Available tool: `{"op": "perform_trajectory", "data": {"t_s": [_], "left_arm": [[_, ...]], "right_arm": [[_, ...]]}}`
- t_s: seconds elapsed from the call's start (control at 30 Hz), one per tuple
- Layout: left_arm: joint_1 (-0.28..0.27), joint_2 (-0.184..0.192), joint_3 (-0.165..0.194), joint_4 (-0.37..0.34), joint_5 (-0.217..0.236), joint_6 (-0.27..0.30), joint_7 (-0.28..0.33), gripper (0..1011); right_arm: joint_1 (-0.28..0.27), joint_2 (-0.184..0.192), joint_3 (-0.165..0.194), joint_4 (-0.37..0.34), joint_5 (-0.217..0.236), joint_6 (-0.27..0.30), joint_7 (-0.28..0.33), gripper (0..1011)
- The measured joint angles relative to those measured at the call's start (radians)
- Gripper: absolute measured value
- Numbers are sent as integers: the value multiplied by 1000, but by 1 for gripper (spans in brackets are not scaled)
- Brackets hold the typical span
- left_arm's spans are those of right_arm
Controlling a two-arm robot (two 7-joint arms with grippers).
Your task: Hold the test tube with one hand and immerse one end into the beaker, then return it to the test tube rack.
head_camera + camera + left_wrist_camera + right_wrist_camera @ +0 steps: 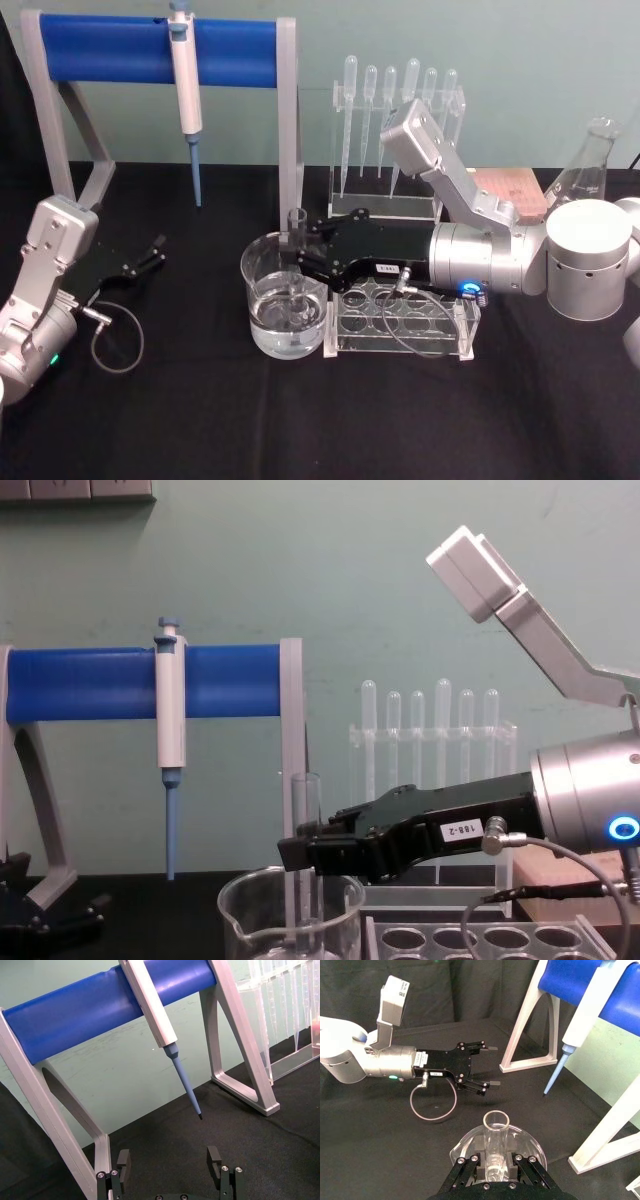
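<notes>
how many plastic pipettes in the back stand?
6 pipettes, side by side in the clear stand behind the test tube rack. The right arm covers part of the stand, so another may be hidden.

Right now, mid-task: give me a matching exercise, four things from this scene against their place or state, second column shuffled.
Things:
1. test tube
2. beaker
3. left gripper
4. pipettor

Place or state:
A. open and empty, low on the robot's left side
B. hangs from the blue bar
C. upright, clamped in the right gripper, lower end inside the beaker
D. holds clear liquid, stands beside the tube rack

Pairs: 1-C, 2-D, 3-A, 4-B.
</notes>
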Motion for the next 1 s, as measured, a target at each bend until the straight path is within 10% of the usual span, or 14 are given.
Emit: {"op": "perform_trajectory", "data": {"t_s": [1.0], "left_arm": [[0,0,0,0,0,0,0,1000]], "right_arm": [[0,0,0,0,0,0,0,231]]}}
